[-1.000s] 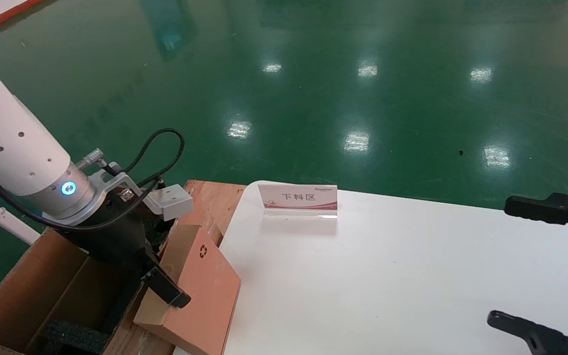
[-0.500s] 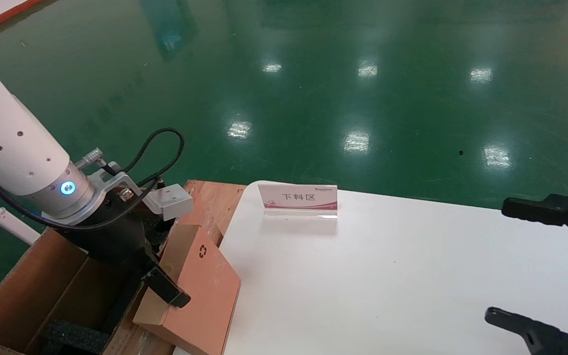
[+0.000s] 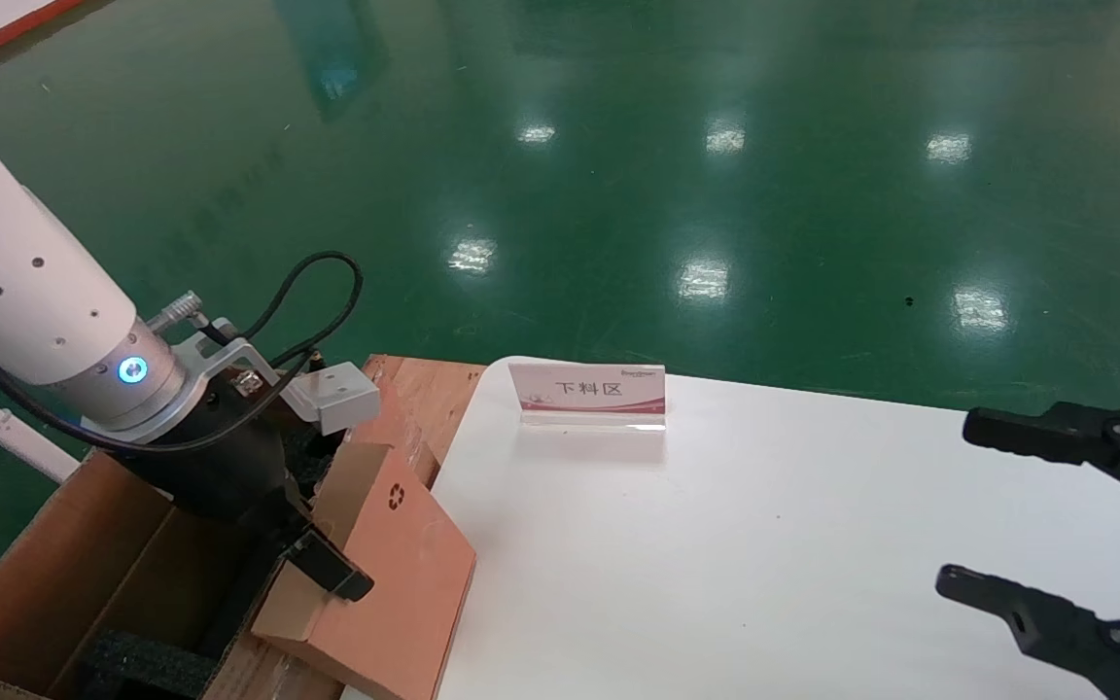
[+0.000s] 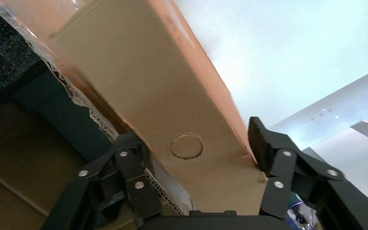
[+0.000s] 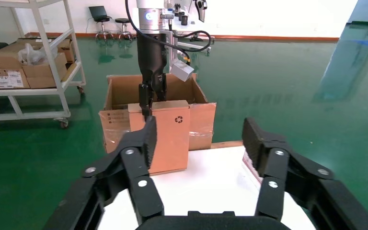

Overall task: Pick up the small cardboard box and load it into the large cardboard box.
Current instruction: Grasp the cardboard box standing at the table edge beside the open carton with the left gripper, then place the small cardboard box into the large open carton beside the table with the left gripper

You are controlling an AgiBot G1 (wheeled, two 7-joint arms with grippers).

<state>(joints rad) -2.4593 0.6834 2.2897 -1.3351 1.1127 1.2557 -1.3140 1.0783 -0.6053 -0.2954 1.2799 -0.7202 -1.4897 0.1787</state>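
Black fingers of the left tool (image 4: 191, 165) clamp the small cardboard box (image 3: 380, 574) across its narrow pale edge, one finger on each broad face, close to a round punched mark on that edge. In the head view the box stands tilted at about 8 o'clock of the scene, its lower end on the table (image 3: 764, 544) corner and its held end leaning against the rim of the large cardboard box (image 3: 54, 574), which stands at the table's 9 o'clock side.

Stiff board and a flat shape suggest the small box is light and will not sag, though its plain faces look smooth enough to slide between the pads if swung quickly. A grip at one end leaves a long lever, so it could pivot; holding nearer the middle of the edge would likely steady it. The recycling symbol (image 3: 396, 497) faces upward, toward the head camera.

Black foam (image 3: 137, 661) shows low in the carton, and in the left wrist view a clear-taped flap edge lies just beside the held box. The right tool (image 3: 1036, 520) waits with its fingers spread wide over the table at 3 o'clock, gripping nothing.

Part of the carton is cut off by the frame, so its floor and free space cannot be judged, and the arm hides the inner finger's contact in the head view. A small sign (image 3: 587, 389) stands at 12 o'clock.
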